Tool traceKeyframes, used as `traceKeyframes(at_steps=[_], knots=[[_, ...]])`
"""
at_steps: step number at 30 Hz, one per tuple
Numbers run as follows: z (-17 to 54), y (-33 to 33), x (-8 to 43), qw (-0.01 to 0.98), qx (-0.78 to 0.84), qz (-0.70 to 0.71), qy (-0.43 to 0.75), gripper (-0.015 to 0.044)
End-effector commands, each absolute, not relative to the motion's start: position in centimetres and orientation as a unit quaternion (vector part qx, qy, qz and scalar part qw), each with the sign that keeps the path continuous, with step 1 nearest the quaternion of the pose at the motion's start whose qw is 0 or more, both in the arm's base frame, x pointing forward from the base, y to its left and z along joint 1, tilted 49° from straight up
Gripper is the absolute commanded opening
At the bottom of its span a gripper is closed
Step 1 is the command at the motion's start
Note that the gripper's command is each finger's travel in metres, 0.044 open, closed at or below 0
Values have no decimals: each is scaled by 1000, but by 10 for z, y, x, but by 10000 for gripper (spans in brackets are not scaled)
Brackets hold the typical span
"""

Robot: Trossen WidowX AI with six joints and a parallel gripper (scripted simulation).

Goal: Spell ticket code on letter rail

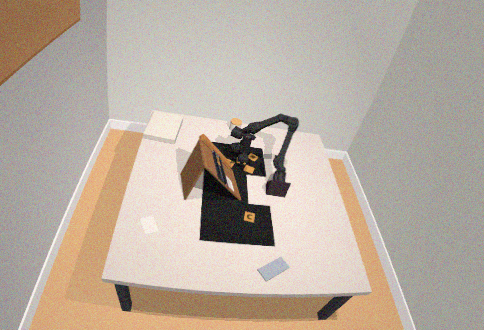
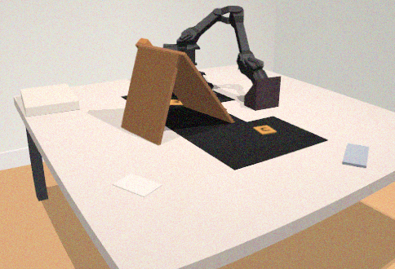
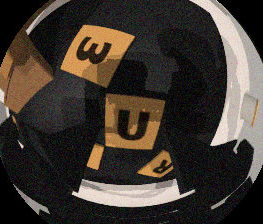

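Observation:
My gripper [image 1: 242, 161] [image 3: 134, 126] is open and empty, pointing down low over the far tiles; the board partly hides it in the exterior view. A U tile [image 3: 122, 139] lies between the fingers in the wrist view. A tile with a W-like or turned E mark [image 3: 80, 64], an R tile [image 3: 164, 167] and a sliver of another tile [image 3: 95, 157] lie around it. A C tile [image 1: 249, 216] [image 2: 264, 130] lies apart on the near black mat [image 1: 220, 228] [image 2: 234, 152]. The tilted wooden board [image 1: 192, 173] [image 2: 148, 93] carries the dark rail [image 1: 218, 167]; its contents and the ticket code are unreadable.
A cream block [image 1: 163, 127] [image 2: 51, 96] lies at the far left. An orange-topped cup [image 1: 236, 122] stands behind the gripper. A white card [image 1: 149, 225] [image 2: 137, 185] and a blue block [image 1: 273, 268] [image 2: 356, 155] lie nearer the front. The board stands close beside the gripper.

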State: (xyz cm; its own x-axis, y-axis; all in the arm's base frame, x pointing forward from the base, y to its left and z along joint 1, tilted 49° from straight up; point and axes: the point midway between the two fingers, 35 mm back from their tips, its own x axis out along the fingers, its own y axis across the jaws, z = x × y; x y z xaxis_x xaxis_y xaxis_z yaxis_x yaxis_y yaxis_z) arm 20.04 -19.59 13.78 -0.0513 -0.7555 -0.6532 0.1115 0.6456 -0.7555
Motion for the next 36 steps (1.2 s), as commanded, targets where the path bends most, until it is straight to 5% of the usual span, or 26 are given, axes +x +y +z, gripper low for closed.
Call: traceKeyframes(at_steps=[1, 12, 28, 36], knots=[[137, -196, 201, 642, -251, -335, 642, 340], [136, -196, 201, 642, -251, -335, 642, 340], [137, -197, 201, 642, -251, -335, 642, 233], [141, -192, 201, 642, -251, -335, 642, 23]])
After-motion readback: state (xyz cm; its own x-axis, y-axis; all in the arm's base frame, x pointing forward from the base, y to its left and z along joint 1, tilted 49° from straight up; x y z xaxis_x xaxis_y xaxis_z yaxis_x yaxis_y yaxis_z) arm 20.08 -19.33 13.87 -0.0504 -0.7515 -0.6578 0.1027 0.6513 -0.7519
